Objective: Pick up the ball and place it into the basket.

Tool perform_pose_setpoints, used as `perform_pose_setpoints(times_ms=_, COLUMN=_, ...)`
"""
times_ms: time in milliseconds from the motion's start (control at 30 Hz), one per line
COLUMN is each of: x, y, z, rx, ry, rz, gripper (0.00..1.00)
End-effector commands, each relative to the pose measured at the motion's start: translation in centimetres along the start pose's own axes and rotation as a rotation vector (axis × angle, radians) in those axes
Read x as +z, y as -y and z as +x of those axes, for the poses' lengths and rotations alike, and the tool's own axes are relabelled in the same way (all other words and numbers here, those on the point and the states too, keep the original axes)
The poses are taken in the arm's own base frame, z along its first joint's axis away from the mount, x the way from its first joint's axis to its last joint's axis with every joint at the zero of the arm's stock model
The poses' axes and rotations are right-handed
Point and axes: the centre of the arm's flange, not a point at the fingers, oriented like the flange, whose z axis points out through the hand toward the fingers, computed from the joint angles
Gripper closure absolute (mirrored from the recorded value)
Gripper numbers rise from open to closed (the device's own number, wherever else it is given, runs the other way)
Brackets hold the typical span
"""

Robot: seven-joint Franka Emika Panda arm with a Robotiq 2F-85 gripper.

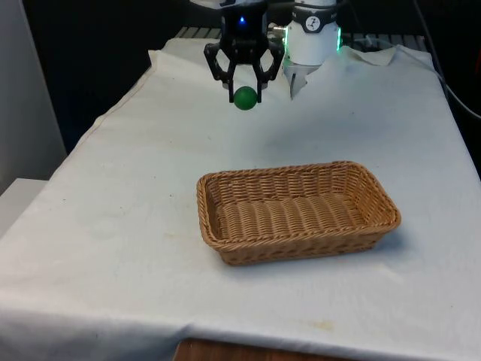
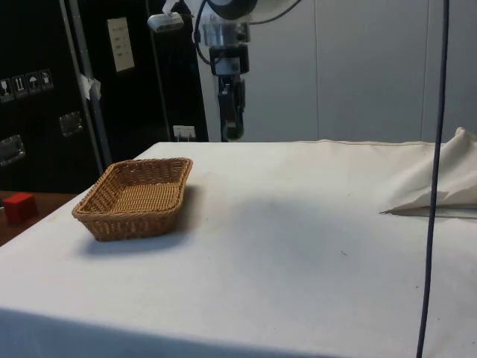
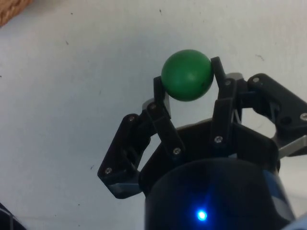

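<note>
A green ball (image 1: 245, 98) hangs well above the white cloth, clamped between my gripper's (image 1: 245, 96) two black fingertips. In the wrist view the ball (image 3: 187, 75) sits squarely between the two fingers (image 3: 161, 93) with the cloth far below. The brown wicker basket (image 1: 225, 241) stands on the table nearer the front edge, to the front view's right of the gripper, and nothing lies in it. From the side, my gripper (image 2: 232, 134) is raised over the table's far part, with the basket (image 2: 119, 220) off to one side.
A crumpled fold of cloth (image 2: 436, 186) rises at the table's edge in the side view. A dark cable (image 2: 432, 186) hangs down in front of it. A red block (image 2: 19, 207) sits off the table beyond the basket.
</note>
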Motion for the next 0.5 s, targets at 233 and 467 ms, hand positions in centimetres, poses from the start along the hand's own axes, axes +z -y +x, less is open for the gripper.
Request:
perform_pose_setpoints(times_ms=233, x=-0.6, y=0.9, z=2.2, rx=-0.004, ry=0.012, rz=-0.003, gripper=0.98)
perform_pose_setpoints(times_ms=467, x=-1.0, y=1.7, z=3.4, rx=-0.013, ry=0.003, rz=0.001, gripper=0.98)
